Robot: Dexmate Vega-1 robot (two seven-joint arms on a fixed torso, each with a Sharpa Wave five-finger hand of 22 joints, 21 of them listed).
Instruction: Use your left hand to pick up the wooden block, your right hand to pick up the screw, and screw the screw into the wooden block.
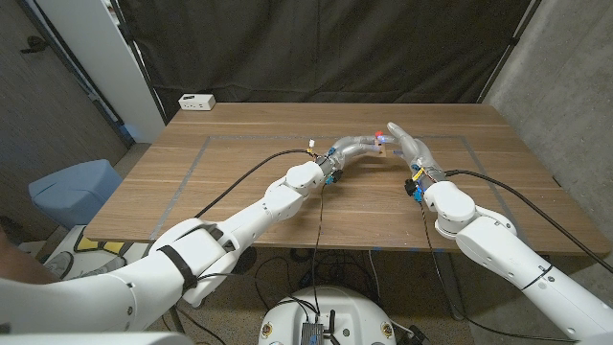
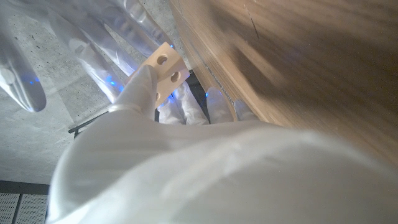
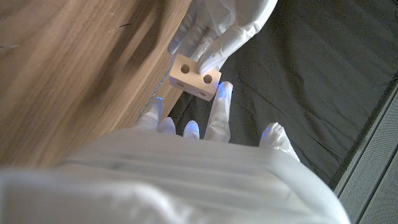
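Above the middle of the worktop point(image 1: 239, 182), toward its far side, the left robot hand point(image 1: 359, 149) holds the wooden block point(image 3: 194, 77) raised, the right robot hand point(image 1: 407, 144) just beside it on the right, with a power strip point(image 1: 196, 101) at the far left corner

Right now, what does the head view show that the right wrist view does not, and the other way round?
Head view: both arms over the whole table, a white box at its far corner, and a blue bin beside the table. Right wrist view: the wooden block close up, with two holes, pinched by the left hand. Both: the two hands meeting above the table, with the right hand near the block.
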